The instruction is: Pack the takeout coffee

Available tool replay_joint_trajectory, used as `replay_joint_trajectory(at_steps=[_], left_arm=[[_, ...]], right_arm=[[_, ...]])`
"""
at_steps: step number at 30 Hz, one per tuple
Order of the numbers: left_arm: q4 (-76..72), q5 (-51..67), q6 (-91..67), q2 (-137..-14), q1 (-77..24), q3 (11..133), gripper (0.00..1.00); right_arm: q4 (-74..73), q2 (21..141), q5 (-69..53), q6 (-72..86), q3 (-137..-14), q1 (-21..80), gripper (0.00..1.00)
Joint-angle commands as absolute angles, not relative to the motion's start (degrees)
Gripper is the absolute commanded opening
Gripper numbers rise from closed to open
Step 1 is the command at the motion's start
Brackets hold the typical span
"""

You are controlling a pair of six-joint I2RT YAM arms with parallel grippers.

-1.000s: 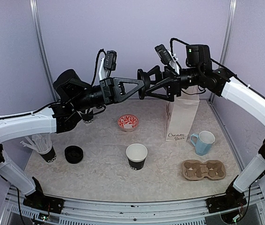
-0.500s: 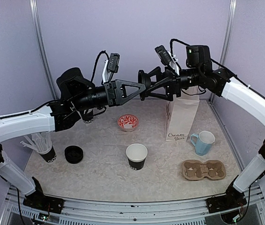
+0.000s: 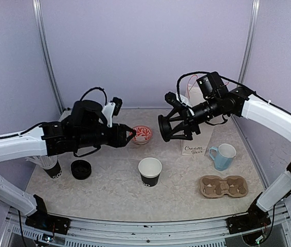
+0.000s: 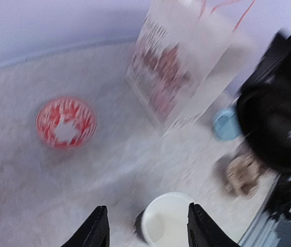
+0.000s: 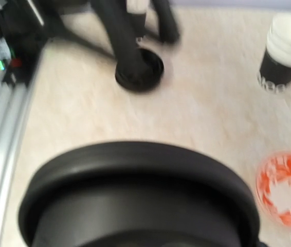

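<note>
**A:** Where does the cup sit?

**B:** The open black cup (image 3: pixel 150 172) stands lidless on the table (image 3: pixel 109 193), on the near side of the red bowl (image 3: pixel 141 134); the cardboard carrier (image 3: pixel 223 186) lies well off to its right.

**A:** And the right gripper (image 3: pixel 168 128)?

**B:** Its jaws are closed across a black lid (image 5: pixel 135 195), held in the air near the white bag (image 3: pixel 194 146); a second lid (image 3: pixel 80 169) lies on the table.

**A:** The left gripper (image 4: pixel 146 226)?

**B:** Jaws partly apart, nothing between them; it hovers by the bowl.
</note>
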State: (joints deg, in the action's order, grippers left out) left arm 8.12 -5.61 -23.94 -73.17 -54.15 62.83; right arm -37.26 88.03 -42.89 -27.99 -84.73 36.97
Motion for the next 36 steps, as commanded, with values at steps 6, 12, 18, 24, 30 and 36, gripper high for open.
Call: replay_joint_trajectory(at_steps=[6,12,18,24,30,36], left_arm=[[15.92,-9.6,-28.95,-84.79,-55.28,52.48,0.5],[11.35,-6.6,-27.88,-90.56,-56.16,52.47,0.5],[6.81,-3.66,-26.57,-94.57,-56.7,53.71,0.49],[4.31,-1.0,-25.49,-99.51,-57.77,57.72,0.49],[3.42,1.81,-24.61,-103.74,-58.75,61.51,0.49],[3.58,0.25,-25.91,-104.08,-58.61,61.13,0.49]], right_arm=[[-49.03,87.74,-30.1,-40.39,-85.94,37.88,0.75],[-48.36,88.05,-29.07,-41.31,-84.04,38.84,0.75],[-50.64,89.82,-27.08,-43.16,-84.11,40.74,0.75],[-52.13,91.49,-23.88,-45.31,-84.44,42.02,0.75],[-55.64,93.52,-22.86,-47.88,-85.16,42.91,0.75],[-60.77,95.91,-22.77,-49.87,-86.29,44.42,0.74]])
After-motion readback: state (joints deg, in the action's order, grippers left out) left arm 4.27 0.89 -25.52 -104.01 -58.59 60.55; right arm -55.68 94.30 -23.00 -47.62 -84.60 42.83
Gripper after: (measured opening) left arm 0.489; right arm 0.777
